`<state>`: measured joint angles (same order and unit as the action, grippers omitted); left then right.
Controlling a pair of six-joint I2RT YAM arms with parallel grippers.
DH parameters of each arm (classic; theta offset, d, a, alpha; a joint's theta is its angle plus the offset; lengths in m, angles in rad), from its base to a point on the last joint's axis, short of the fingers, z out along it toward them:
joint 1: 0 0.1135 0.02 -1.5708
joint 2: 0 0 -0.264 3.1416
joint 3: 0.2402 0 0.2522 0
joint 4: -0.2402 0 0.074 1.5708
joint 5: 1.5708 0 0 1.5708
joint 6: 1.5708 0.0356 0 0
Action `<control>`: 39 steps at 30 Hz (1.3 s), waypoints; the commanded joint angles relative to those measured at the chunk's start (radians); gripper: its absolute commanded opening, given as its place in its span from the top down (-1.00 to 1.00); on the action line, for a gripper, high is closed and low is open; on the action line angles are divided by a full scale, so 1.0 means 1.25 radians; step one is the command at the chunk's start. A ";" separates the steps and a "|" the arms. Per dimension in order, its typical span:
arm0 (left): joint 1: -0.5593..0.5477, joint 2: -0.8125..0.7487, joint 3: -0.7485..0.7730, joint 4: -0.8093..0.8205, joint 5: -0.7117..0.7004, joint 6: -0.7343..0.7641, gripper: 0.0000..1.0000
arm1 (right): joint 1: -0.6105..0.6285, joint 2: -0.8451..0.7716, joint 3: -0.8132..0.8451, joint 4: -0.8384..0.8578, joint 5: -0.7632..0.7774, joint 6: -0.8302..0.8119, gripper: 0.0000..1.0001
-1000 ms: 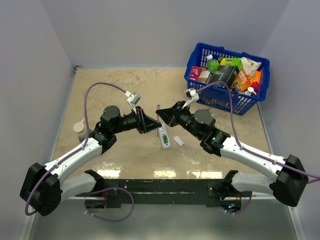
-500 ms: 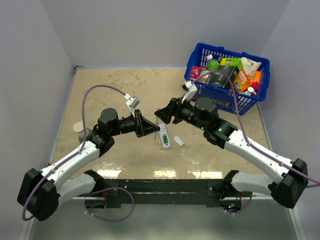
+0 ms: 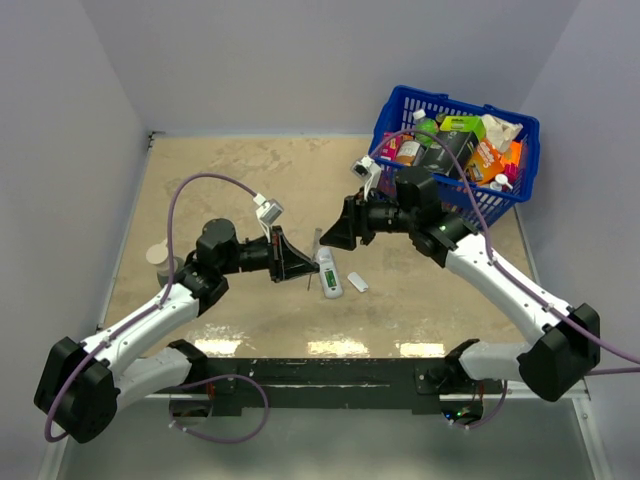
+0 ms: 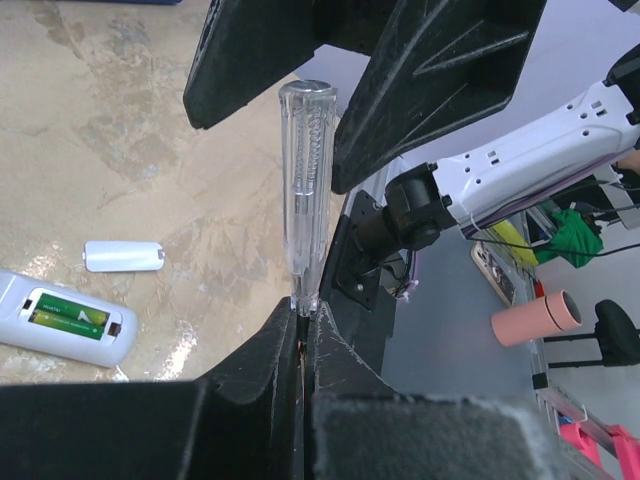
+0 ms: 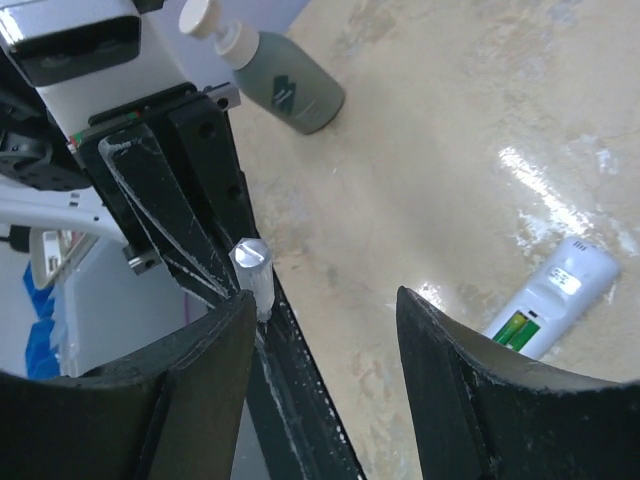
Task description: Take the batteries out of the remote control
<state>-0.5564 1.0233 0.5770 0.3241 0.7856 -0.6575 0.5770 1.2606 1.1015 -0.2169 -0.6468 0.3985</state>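
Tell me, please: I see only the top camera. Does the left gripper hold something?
Observer: Yes. The left wrist view shows the left gripper shut on the thin end of a clear-handled tool.
Operator: Does the right gripper grip that handle too?
Observer: No. In its own wrist view the right gripper is open, its fingers apart and not clamping the handle.
Operator: Are the batteries out?
Observer: Not yet. Both green batteries lie in the open bay of the remote control.
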 commanded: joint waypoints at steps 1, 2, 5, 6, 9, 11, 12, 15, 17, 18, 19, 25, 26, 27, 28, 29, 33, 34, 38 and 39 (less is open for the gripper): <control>0.001 0.002 -0.003 0.025 0.038 0.030 1.00 | 0.002 0.006 0.032 0.030 -0.106 -0.008 -0.22; 0.001 0.004 -0.003 0.027 0.038 0.030 1.00 | 0.002 0.014 0.032 0.030 -0.108 -0.009 -0.22; 0.000 0.006 -0.003 0.027 0.041 0.031 1.00 | 0.002 0.014 0.032 0.036 -0.111 -0.010 -0.25; 0.001 0.006 -0.001 0.025 0.042 0.031 1.00 | 0.002 0.014 0.032 0.042 -0.111 -0.008 -0.25; 0.000 0.006 0.000 0.021 0.040 0.036 1.00 | 0.002 0.020 0.034 0.050 -0.106 -0.003 -0.23; 0.001 0.010 -0.001 0.019 0.040 0.036 1.00 | 0.002 0.022 0.037 0.050 -0.106 -0.002 -0.18; 0.000 0.008 -0.001 0.019 0.039 0.038 1.00 | 0.002 0.025 0.038 0.054 -0.107 0.001 -0.15; 0.001 0.010 -0.001 0.019 0.038 0.035 1.00 | 0.002 0.027 0.028 0.080 -0.121 0.020 -0.02; 0.000 0.010 -0.001 0.019 0.039 0.036 1.00 | 0.004 0.028 0.023 0.089 -0.128 0.024 0.00; 0.001 0.010 -0.001 0.021 0.037 0.035 1.00 | 0.004 0.030 0.018 0.094 -0.132 0.025 0.01; 0.001 0.010 -0.001 0.019 0.037 0.036 1.00 | 0.004 0.030 0.016 0.095 -0.132 0.025 0.01; 0.000 0.020 0.000 0.025 0.038 0.035 1.00 | 0.013 0.032 0.007 0.101 -0.138 0.029 0.03; 0.000 0.022 0.001 0.025 0.039 0.035 1.00 | 0.015 0.035 0.006 0.101 -0.134 0.029 0.04; 0.001 0.023 0.001 0.025 0.040 0.034 1.00 | 0.016 0.036 0.006 0.100 -0.132 0.027 0.05; 0.001 0.024 0.003 0.025 0.043 0.033 1.00 | 0.021 0.037 0.005 0.099 -0.129 0.027 0.08; 0.001 0.024 0.004 0.025 0.044 0.034 1.00 | 0.022 0.037 0.006 0.096 -0.128 0.027 0.12; 0.000 0.018 0.005 0.021 0.035 0.034 1.00 | 0.026 0.032 0.006 0.075 -0.106 0.019 0.65; 0.001 0.020 0.006 0.017 0.031 0.033 1.00 | 0.024 0.030 0.005 0.074 -0.101 0.016 0.78; 0.001 0.031 0.029 -0.041 0.007 0.057 0.30 | 0.024 -0.002 -0.007 0.058 -0.048 0.014 1.00; 0.001 0.029 0.040 -0.077 -0.021 0.066 0.18 | 0.026 -0.011 -0.014 0.058 0.000 0.015 1.00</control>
<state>-0.5568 1.0557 0.5762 0.3054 0.8097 -0.6262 0.6044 1.3106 1.0977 -0.1459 -0.7536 0.4286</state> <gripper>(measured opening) 0.293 0.091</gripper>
